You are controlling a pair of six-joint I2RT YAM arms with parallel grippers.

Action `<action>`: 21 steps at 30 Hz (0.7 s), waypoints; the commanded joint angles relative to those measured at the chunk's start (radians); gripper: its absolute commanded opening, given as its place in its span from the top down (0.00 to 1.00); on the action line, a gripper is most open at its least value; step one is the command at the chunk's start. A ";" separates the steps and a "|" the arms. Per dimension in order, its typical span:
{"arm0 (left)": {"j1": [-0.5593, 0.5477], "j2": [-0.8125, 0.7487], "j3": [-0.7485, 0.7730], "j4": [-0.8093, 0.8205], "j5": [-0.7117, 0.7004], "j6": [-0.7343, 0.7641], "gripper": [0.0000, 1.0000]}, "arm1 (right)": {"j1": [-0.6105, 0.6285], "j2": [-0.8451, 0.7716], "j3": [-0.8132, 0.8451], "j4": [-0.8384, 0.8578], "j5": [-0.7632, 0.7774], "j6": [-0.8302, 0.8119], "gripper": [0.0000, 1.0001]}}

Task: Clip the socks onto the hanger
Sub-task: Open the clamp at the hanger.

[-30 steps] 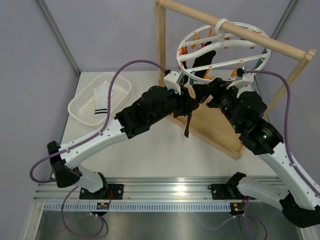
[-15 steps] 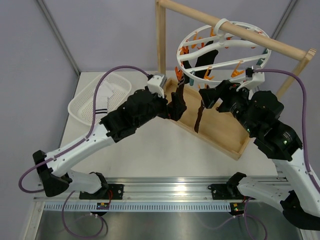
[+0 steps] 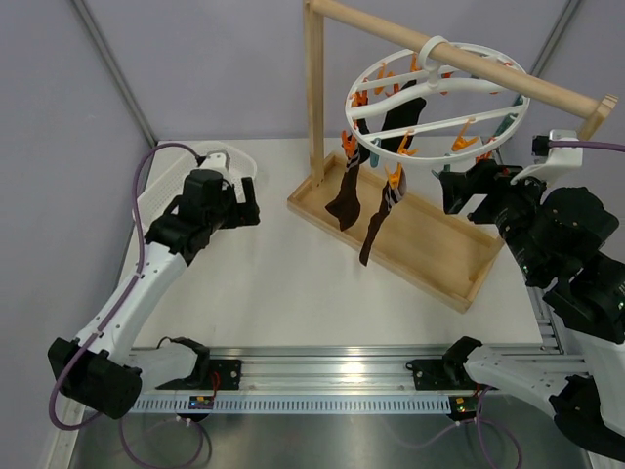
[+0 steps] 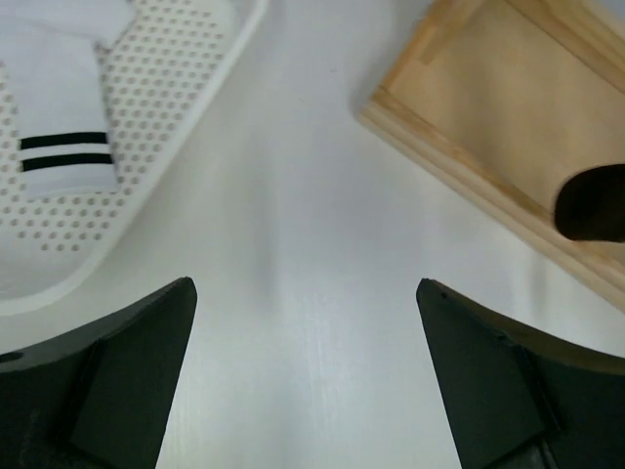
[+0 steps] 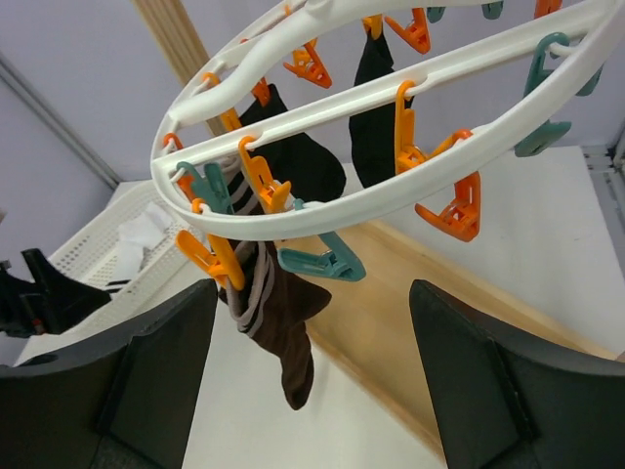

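White striped sock, soft and light, is seen in the basket at ten o'clock of the left tool; its striped end should be pinched. That tool and the right tool are spread wide, empty.

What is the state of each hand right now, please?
Left hand: open, holding nothing.
Right hand: open, holding nothing.

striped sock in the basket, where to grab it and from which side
Pinch the striped sock at its cuff, by the black stripes, from straight above: it lies flat on the basket floor, and the raised rim would block a sideways reach.
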 commanded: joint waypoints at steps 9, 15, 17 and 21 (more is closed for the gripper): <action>0.056 -0.214 -0.177 0.079 -0.051 0.110 0.01 | -0.005 0.135 -0.007 0.075 -0.020 -0.183 0.13; 0.056 -0.272 -0.199 0.088 -0.104 0.125 0.01 | -0.004 0.201 -0.013 0.141 -0.081 -0.179 0.13; 0.056 -0.288 -0.202 0.090 -0.109 0.128 0.01 | -0.004 0.249 0.022 0.125 -0.138 -0.153 0.15; 0.055 -0.297 -0.203 0.088 -0.117 0.130 0.01 | -0.002 0.315 0.078 0.115 -0.234 -0.124 0.20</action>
